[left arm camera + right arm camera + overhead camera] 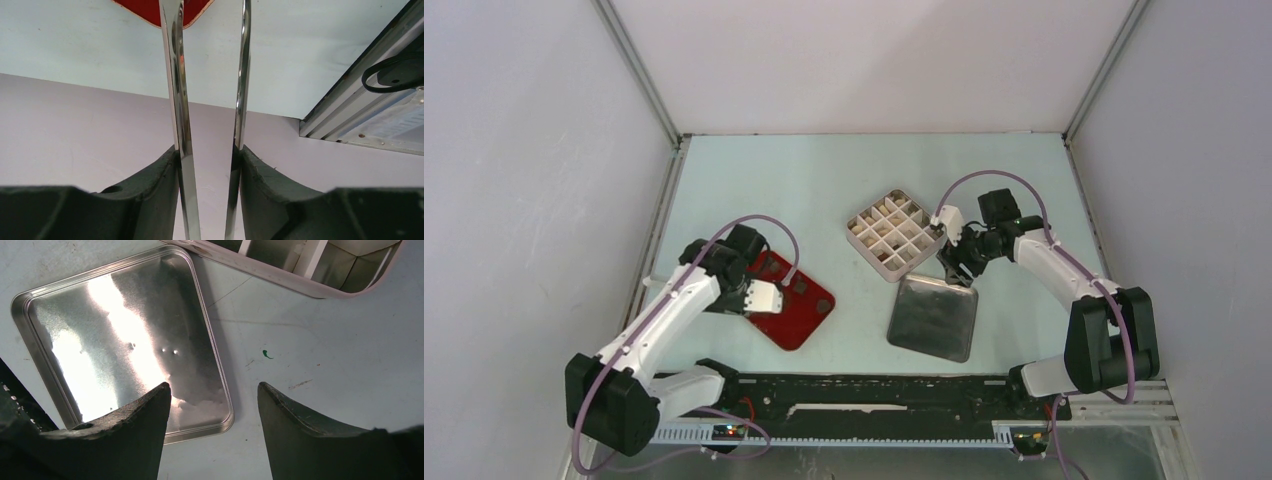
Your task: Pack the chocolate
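The red tray [796,305] lies left of centre with a few dark chocolate lumps [800,287] on it. My left gripper [767,297] hovers at the tray's left part, shut on metal tongs [175,75]. In the left wrist view the two tong blades run from between my fingers [207,150] toward the tray's edge [150,10]; their tips are out of frame. A white gridded box [894,233] holds small pieces in some cells. My right gripper [954,262] stands open and empty beside the box, over the corner of the metal lid [115,330].
The metal lid [934,316] lies flat in front of the box [280,275]. A black rail [874,395] and a cable duct run along the near edge. Grey enclosure walls stand on the left, right and back.
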`<state>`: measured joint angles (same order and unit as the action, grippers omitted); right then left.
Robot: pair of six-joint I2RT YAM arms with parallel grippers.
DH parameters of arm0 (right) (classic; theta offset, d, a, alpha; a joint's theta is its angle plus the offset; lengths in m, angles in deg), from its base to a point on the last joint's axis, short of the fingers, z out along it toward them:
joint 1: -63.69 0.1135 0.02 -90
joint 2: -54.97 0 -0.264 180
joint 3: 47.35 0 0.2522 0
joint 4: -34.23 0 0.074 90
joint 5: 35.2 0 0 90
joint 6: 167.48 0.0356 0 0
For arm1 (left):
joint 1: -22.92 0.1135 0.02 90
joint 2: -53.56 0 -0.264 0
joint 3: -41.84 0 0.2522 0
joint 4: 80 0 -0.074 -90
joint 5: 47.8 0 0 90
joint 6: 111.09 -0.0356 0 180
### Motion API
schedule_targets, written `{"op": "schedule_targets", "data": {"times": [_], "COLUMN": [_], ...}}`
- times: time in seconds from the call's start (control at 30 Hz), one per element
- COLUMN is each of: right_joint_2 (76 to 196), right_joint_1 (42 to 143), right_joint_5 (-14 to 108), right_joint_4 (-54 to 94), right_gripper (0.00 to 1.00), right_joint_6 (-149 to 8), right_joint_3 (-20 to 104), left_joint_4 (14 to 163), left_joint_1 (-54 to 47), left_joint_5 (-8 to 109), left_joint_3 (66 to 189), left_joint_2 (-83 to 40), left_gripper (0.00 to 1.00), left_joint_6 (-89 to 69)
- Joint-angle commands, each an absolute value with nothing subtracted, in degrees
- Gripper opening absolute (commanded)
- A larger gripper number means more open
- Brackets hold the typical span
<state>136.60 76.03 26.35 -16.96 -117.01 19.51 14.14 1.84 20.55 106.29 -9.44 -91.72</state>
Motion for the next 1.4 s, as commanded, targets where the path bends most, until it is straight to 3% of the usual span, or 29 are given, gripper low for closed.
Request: {"op": "schedule_targets", "data": {"times": [0.0, 0.17, 0.37, 0.47, 0.77, 1.13, 1.37], "right_joint_2": [136.5, 136.6, 136.3, 136.2, 135.5, 134.5, 134.4], "right_joint_1": [75.6, 75.6, 75.4, 75.3, 74.8, 71.6, 70.6], "right_joint_5": [26.3, 26.3, 26.3, 26.2, 27.7, 28.3, 28.1], "right_joint_4": [-16.9, -16.9, -17.0, -17.0, -15.3, -13.5, -13.3], "right_gripper": [0.67, 0.67, 0.67, 0.66, 0.66, 0.66, 0.66], "right_joint_6": [-117.8, -117.7, -117.6, -117.6, -116.0, -113.8, -113.6], "right_joint_3": [20.9, 20.9, 20.9, 20.9, 20.9, 20.9, 20.9], "left_joint_4": [16.1, 16.1, 12.4, 10.2, 11.3, 39.4, 44.4], "left_joint_1": [2.2, 2.1, 2.2, 2.0, -3.7, -12.5, -15.3], "left_joint_5": [19.5, 19.7, 21.2, 24.3, 45.3, 44.4, 50.1], "left_joint_3": [105.6, 106.2, 108.7, 111.8, 129.3, 141.9, 151.6], "left_joint_2": [-10.4, -11.6, -12.6, -13.0, -19.8, -35.4, -48.0], "left_gripper": [0.46, 0.41, 0.23, 0.19, 0.18, 0.19, 0.19], "left_joint_6": [-92.1, -91.8, -91.0, -89.5, -76.4, -50.4, -42.0]}}
